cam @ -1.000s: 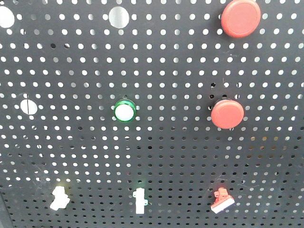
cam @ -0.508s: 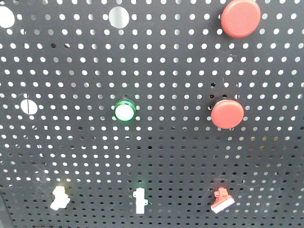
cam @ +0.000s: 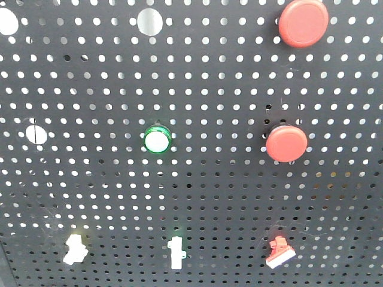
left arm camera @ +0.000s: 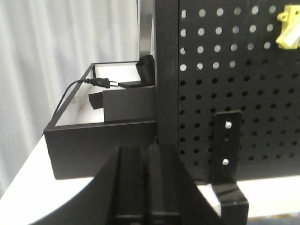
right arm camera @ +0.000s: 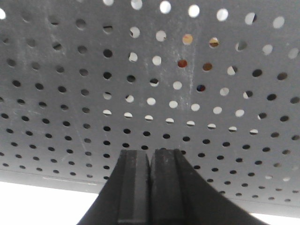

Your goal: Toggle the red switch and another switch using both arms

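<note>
The small red switch (cam: pixel 279 252) with its white lever tip sits at the lower right of the black pegboard (cam: pixel 215 197). The other switch (cam: pixel 75 249), chunky and pale white, sits at the lower left; in the left wrist view it shows yellowish at the top right corner (left arm camera: pixel 288 30). My left gripper (left arm camera: pixel 147 151) is shut and empty, low by the board's left post, well below and left of that switch. My right gripper (right arm camera: pixel 150 153) is shut and empty, pointing at bare perforated board (right arm camera: pixel 154 79) near its bottom edge. Neither gripper appears in the front view.
A slim white toggle (cam: pixel 176 252) sits between the two switches. A green-ringed white button (cam: pixel 157 139) and two large round red push buttons (cam: pixel 303 23) (cam: pixel 286 143) are higher up. A black open box (left arm camera: pixel 98 136) with a cable plug (left arm camera: pixel 104 83) stands left of the board; a bracket (left arm camera: pixel 228 140) braces its base.
</note>
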Robot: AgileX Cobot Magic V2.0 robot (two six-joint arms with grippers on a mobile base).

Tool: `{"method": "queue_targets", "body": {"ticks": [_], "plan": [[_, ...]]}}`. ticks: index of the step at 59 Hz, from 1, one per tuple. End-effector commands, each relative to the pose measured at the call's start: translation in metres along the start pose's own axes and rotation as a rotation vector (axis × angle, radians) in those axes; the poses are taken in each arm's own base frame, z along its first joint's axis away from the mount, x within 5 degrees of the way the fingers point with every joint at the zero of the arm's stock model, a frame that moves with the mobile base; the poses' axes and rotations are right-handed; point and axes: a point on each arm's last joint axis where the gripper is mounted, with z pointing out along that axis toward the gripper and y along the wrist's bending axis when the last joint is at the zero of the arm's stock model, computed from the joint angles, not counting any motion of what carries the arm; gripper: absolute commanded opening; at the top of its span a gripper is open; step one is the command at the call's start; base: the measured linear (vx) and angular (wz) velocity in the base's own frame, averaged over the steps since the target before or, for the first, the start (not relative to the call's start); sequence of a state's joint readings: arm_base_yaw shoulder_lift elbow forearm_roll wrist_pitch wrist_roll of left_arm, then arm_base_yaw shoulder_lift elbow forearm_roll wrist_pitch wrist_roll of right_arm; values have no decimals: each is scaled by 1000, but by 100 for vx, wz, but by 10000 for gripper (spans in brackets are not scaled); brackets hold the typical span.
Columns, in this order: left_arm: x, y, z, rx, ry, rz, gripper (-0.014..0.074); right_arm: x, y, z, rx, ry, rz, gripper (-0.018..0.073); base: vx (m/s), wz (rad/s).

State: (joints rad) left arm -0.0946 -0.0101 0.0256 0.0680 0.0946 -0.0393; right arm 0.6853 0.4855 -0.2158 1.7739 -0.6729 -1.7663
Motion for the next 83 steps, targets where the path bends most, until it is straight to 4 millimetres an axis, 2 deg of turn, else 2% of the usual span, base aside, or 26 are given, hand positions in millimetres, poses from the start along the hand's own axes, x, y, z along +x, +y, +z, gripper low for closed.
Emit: {"method": "queue_targets", "body": {"ticks": [1, 51, 60, 67, 75, 77, 83], "plan": [[1, 0, -1, 1, -55, -7, 3, -11, 0, -1, 2, -47, -23, -6, 0, 0], [3, 0, 0, 1, -34, -7, 3, -12, 0, -1, 1, -63, -31, -6, 0, 0], [3, 0, 0, 1, -34, -7, 3, -15, 24, -4, -273, -87, 166, -6, 0, 0], [3, 0, 0, 1, -34, -7, 3, -15, 50, -10, -546, -150, 4, -6, 0, 0], [3, 0, 0, 1, -34, -7, 3, -13, 60, -7, -621, -99, 76, -6, 0, 0], [3, 0, 0, 1, -34, -7, 3, -13, 60, -8, -628, -112, 41, -6, 0, 0], [3, 0, 0, 1, -34, -7, 3, -12, 47, -11, -556, -98, 82, -6, 0, 0]]}}
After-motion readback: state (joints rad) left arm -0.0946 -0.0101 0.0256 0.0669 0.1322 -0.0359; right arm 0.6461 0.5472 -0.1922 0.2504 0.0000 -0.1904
